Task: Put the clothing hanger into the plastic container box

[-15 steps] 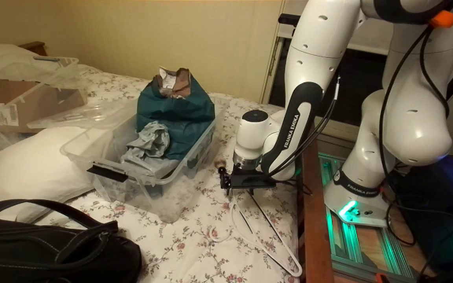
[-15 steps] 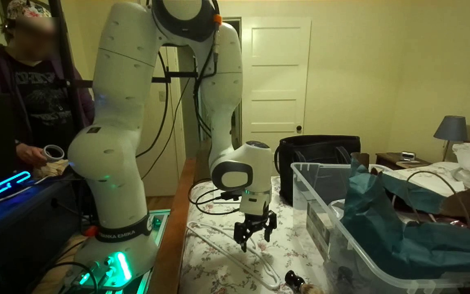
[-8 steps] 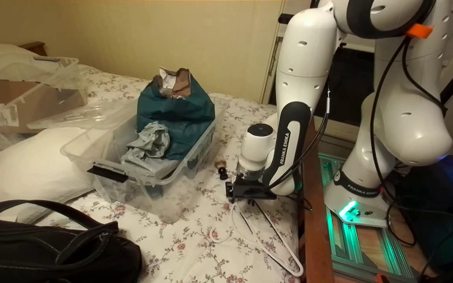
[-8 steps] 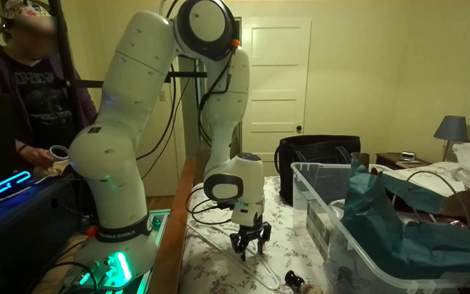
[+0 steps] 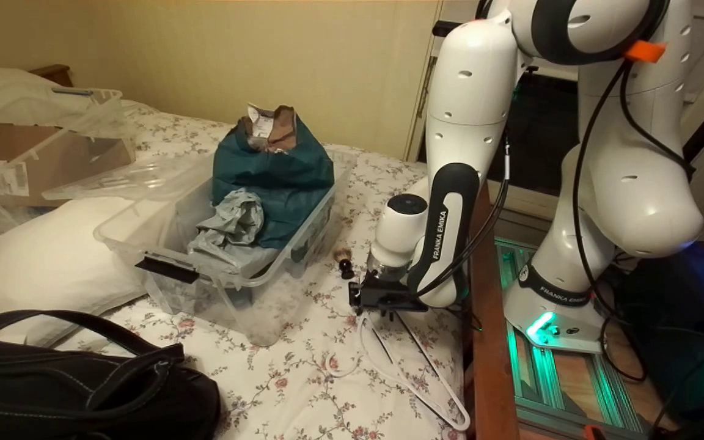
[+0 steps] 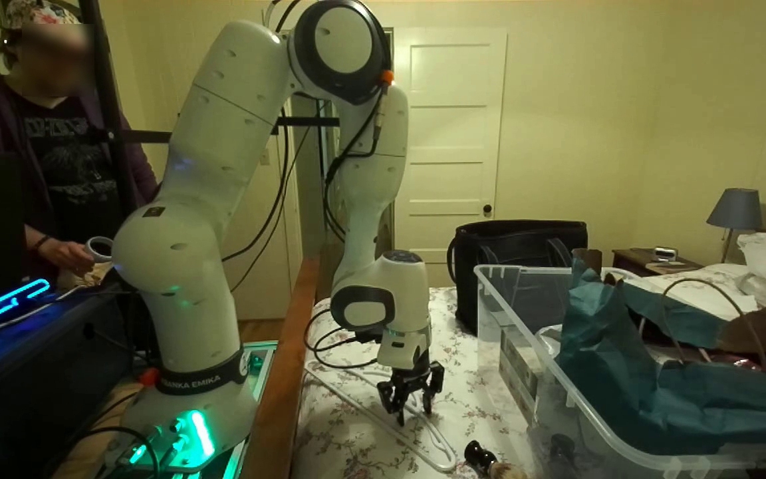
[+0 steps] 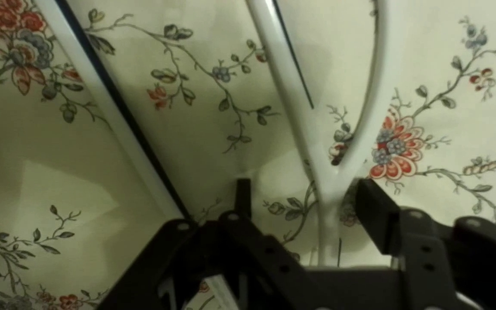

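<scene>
White hanger, forking right of the wrist view's middle: I'd centre the spread gripper (empty, mind) before squeezing.

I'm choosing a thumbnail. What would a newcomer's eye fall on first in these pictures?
Probably the big white robot arm, which fills much of the right side of an exterior view. Next, likely the teal bag in the clear plastic box, left of the arm there. In the wrist view, the white hanger lies on the floral bedspread, part of it showing between the open fingers.
</scene>
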You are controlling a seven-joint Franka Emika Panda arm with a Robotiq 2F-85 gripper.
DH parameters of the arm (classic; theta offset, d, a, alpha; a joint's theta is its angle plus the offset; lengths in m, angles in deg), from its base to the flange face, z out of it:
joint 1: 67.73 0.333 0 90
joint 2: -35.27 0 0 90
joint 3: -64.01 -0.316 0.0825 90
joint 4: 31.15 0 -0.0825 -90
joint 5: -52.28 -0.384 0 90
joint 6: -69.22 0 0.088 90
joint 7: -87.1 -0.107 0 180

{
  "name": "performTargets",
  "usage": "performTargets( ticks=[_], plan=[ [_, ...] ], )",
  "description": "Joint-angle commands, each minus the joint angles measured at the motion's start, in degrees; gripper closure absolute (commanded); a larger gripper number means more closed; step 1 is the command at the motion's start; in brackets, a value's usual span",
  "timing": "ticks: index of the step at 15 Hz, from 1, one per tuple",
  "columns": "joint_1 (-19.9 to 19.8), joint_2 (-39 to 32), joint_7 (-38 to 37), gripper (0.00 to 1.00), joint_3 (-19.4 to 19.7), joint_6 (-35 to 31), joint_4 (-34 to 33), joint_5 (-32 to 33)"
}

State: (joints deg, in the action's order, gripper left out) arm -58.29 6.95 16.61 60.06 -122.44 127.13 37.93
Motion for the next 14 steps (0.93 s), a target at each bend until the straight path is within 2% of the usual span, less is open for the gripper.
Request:
performTargets(
  ticks=[1,2,3,5,7,10,14],
  plan=[
    [0.3,-0.4,2.3,0.53,-0.4,-1.1,-0.2,-2.8],
    [0.5,-0.6,2.5,0.68,-0.2,-1.1,-0.2,-2.9],
    [0.5,-0.8,2.7,0.77,-0.2,-1.1,-0.2,-3.0],
    [0.9,-1.2,3.3,0.88,0.2,-0.9,-0.5,-3.2],
    [1.2,-1.4,3.9,0.93,0.6,-0.7,-0.8,-3.5],
    [1.1,-0.8,4.5,0.93,0.7,-0.6,-0.6,-3.8],
    [-0.2,3.5,3.6,0.94,0.2,-0.7,-0.5,-4.8]
  ],
)
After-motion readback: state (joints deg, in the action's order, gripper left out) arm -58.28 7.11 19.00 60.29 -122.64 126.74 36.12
